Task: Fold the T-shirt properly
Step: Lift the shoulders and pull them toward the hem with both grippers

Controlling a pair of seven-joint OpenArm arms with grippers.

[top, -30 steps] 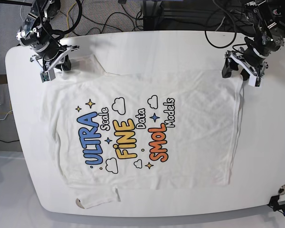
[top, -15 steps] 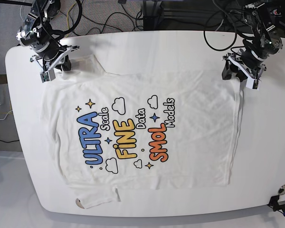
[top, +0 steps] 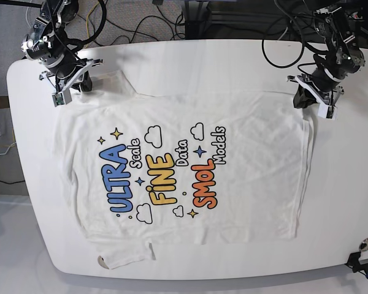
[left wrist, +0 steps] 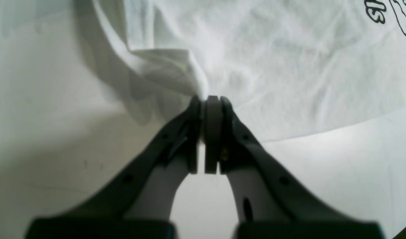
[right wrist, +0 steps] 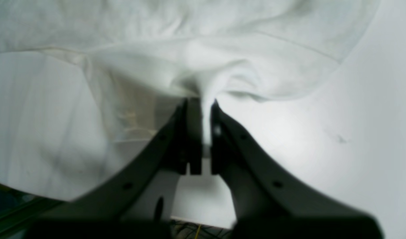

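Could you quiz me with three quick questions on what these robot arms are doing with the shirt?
1. True or false: both grippers have closed on cloth of the T-shirt.
2. Which word is printed in blue: A) ULTRA, B) FINE, C) SMOL?
3. What does the shirt lie on?

Key:
1. True; the left gripper and right gripper each pinch fabric.
2. A.
3. The white table, printed side up.
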